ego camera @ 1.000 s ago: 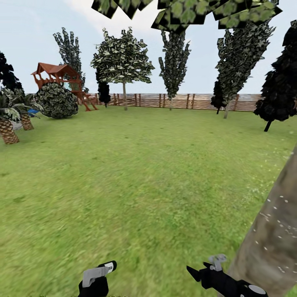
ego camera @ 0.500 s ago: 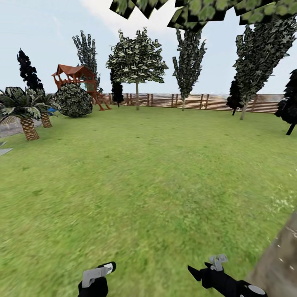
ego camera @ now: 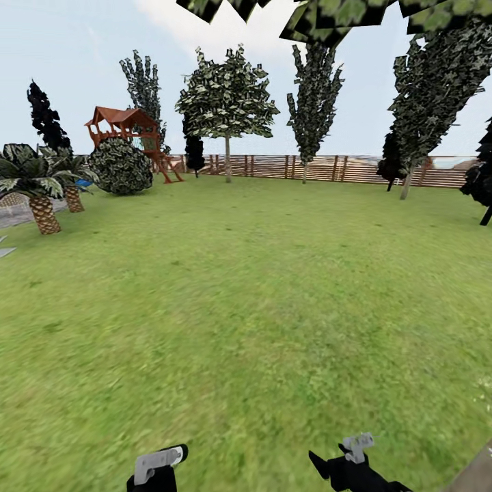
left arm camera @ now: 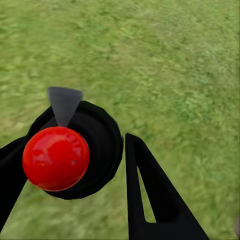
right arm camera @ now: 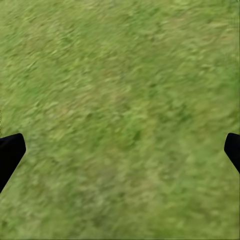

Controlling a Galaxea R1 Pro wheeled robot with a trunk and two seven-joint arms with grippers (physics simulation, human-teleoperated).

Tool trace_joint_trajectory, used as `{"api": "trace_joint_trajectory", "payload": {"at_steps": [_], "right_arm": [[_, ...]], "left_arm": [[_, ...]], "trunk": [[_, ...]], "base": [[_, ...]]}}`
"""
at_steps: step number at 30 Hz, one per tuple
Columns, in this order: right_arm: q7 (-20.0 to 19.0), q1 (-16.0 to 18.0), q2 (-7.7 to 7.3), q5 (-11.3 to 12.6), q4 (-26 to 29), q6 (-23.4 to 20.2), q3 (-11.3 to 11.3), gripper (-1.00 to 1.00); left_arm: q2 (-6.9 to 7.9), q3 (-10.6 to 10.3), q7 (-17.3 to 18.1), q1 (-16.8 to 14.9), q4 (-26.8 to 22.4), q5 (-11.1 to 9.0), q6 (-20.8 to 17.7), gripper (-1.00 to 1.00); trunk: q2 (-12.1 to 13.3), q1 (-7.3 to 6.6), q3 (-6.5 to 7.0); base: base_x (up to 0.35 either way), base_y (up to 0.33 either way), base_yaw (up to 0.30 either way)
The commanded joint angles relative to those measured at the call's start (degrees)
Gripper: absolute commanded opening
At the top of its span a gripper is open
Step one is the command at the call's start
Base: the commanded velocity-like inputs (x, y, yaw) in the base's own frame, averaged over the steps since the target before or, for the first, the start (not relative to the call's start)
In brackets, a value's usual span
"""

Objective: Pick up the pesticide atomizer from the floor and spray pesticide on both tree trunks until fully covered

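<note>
the garden lawn [ego camera: 246,301] spreads wide and green to the brown slatted fence [ego camera: 321,167] at the far edge. along that fence stand several trees, among them a round-crowned one on a thin pale stem [ego camera: 227,102]. blocky mid-green leaves [ego camera: 342,14] hang overhead, and a sliver of grey-brown tree trunk [ego camera: 478,475] shows just beside the right arm. on the left side are scaly palms [ego camera: 34,184], a round bush [ego camera: 121,166] and a red-roofed play tower [ego camera: 123,126]. the left claw [left arm camera: 75,165] is clamped on the pesticide atomizer [left arm camera: 87,150], its black body and red round part between the fingers [left arm camera: 150,200]; its grey nozzle [ego camera: 154,461] points ahead over grass. the right claw [right arm camera: 120,145] is spread wide apart above bare grass.
</note>
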State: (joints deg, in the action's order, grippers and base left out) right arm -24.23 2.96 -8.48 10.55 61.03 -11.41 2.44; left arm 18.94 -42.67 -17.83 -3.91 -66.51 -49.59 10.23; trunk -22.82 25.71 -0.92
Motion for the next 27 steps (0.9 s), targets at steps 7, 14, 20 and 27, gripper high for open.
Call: {"api": "trace_joint_trajectory", "payload": {"at_steps": [7, 14, 20, 27], "right_arm": [[0.06, 0.03, -0.05, 0.67, -0.2, 0.16, 0.46, 1.0], [0.52, 0.03, -0.05, 0.68, -1.83, 1.48, 0.11, 1.0], [2.99, 0.03, 0.01, 0.69, -6.37, 6.45, 0.37, 1.0], [3.54, 0.03, -0.19, 0.81, -10.95, 7.37, 0.03, 1.0]], "left_arm": [[-0.12, -0.31, -0.33, -0.11, 0.11, -0.51, 0.49, -1.0], [-0.13, -0.31, -0.3, -0.19, 0.22, -0.44, 0.26, -1.0], [-0.54, -0.31, -0.28, -0.25, 3.49, -0.49, 0.38, -1.0], [-1.94, -0.29, 0.6, -3.42, 12.89, -5.08, -0.02, -1.0]], "trunk": [[-0.1, 0.07, -0.1], [-0.1, 0.07, -0.1], [-0.1, 0.07, -0.1], [-0.1, 0.07, -0.1]], "base": [[0.335, 0.0, 0.0], [0.335, 0.0, 0.0], [0.335, 0.0, 0.0], [0.335, 0.0, 0.0]]}}
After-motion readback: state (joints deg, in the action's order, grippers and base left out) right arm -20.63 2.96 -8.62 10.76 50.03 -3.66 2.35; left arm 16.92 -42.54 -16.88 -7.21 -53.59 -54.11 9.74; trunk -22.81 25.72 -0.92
